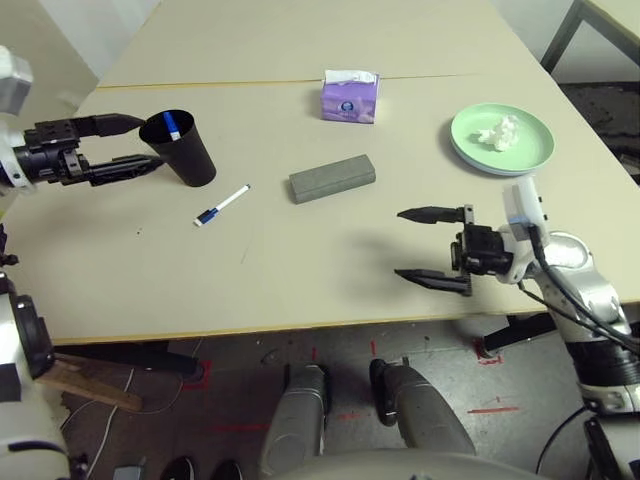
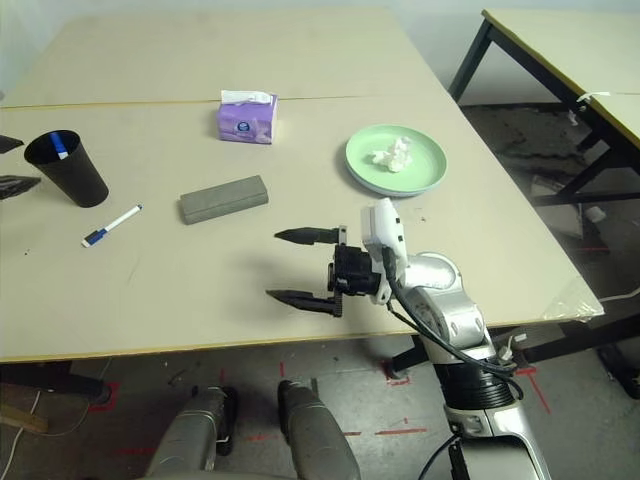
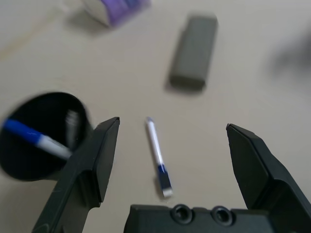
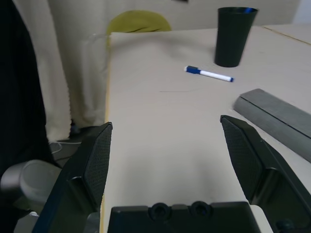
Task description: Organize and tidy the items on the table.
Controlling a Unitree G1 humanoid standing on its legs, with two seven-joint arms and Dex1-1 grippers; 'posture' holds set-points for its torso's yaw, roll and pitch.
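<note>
Both tools (image 1: 143, 145) (image 1: 397, 245) gape wide, empty; the loose marker (image 1: 222, 205), light, stiff and slick, wants a mid-barrel pinch.

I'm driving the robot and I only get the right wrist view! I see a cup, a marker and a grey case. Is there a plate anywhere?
Observer: Yes, a light-green plate on the robot's right side of the table, with crumpled white tissue on it.
Operator: Ooh! Is anything past the grey case, on the far side?
Observer: A purple tissue box, with white tissue sticking out of its top.
Operator: And where's my other gripper?
Observer: The left gripper is open, right by the black cup.
</note>
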